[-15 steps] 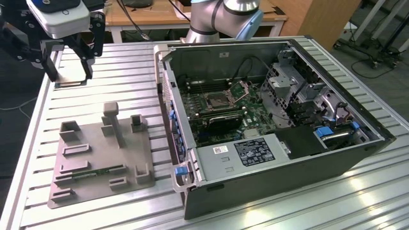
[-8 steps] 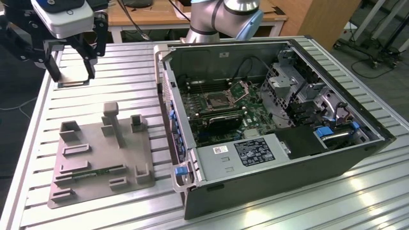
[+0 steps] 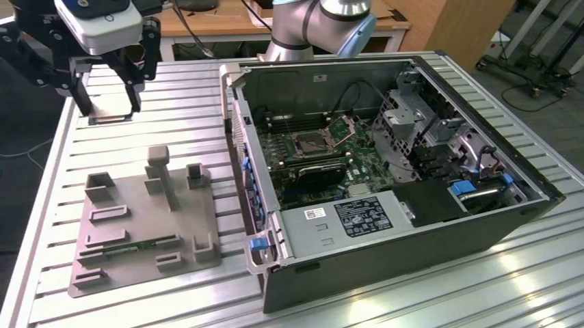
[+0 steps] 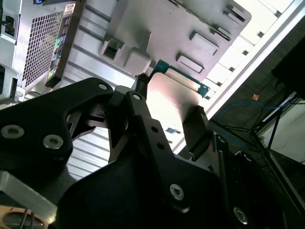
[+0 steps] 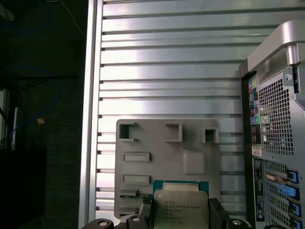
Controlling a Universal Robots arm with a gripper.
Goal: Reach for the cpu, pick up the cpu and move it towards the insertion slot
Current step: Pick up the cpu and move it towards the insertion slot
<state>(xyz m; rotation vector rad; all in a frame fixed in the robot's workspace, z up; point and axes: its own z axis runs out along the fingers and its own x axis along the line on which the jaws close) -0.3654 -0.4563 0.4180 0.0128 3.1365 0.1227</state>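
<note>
Black bolted metal, the gripper (image 5: 180, 217) sits closest to us in both wrist views, clamped narrowly on two opposite edges of the cpu (image 5: 181, 205). We see a thin, nearly square chip with a matte silver lid on a green board. Its lid faces the first wrist camera and its other face the second; being so close to square, it gives us no clear long axis. In the exterior view we find it held above the ribbed aluminium counter (image 3: 174, 102) at the exterior view's left, apart from the grey moulded plastic tray (image 3: 137, 205). Well away, inside the open computer case (image 3: 411, 239), lies the insertion slot (image 3: 310, 143), dark-centred and silver-framed, its bracket (image 3: 348, 127) tilted up.
</note>
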